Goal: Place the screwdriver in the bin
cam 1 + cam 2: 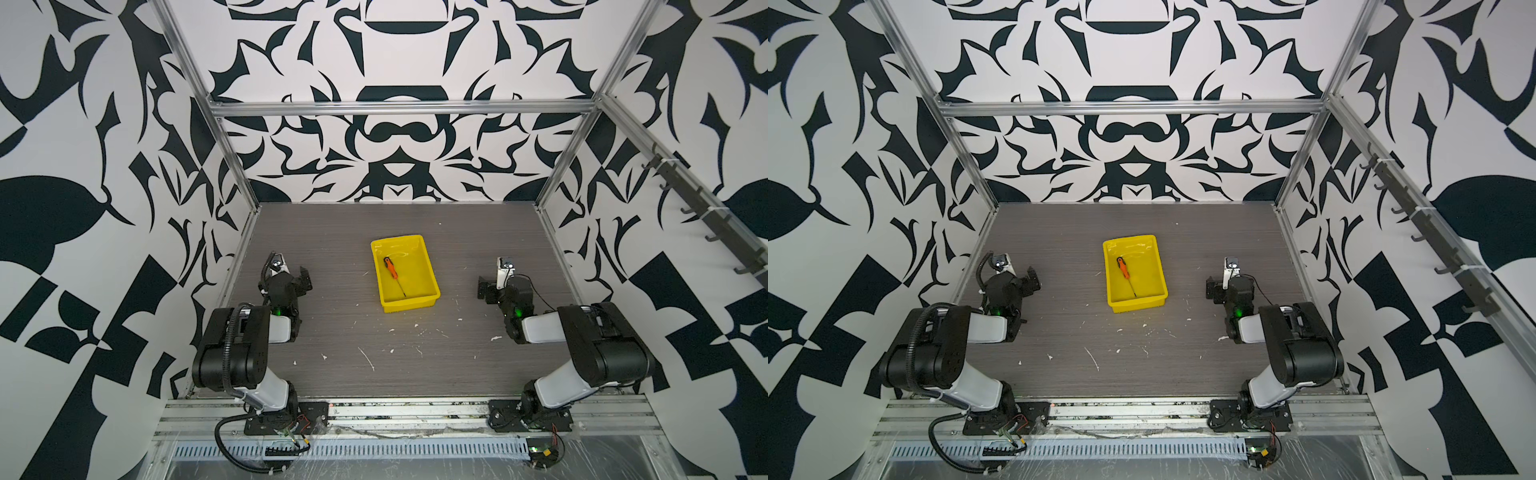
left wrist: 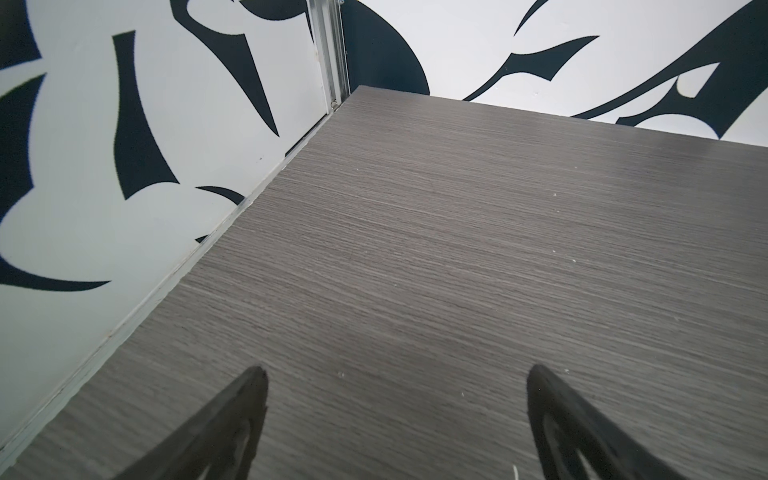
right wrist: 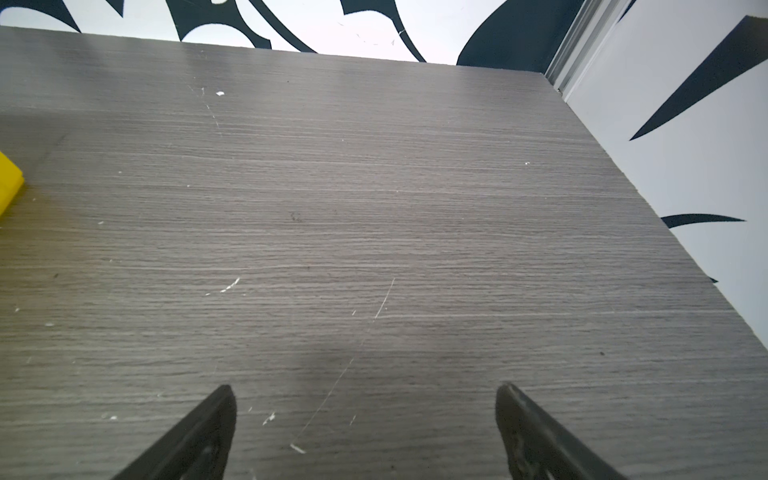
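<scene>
The screwdriver (image 1: 392, 274) lies flat inside the bin (image 1: 411, 308). It sits slanted, orange handle toward the upper left and thin shaft running down and right, its tip near the front wall. Nothing touches it.

The yellow bin stands in the middle of the frame in both top views, on the grey wood-grain table (image 1: 374, 361), which is flecked with white scuffs.

Well apart at the left of the frame, the left fingers (image 2: 232, 419) are spread wide over bare table, grasping nothing. At the right, the right fingers (image 3: 532, 432) are parted and empty too. Only a corner of the bin (image 3: 8, 178) shows at the right wrist view's edge. Black-and-white patterned walls (image 1: 395, 145) close it all in.
</scene>
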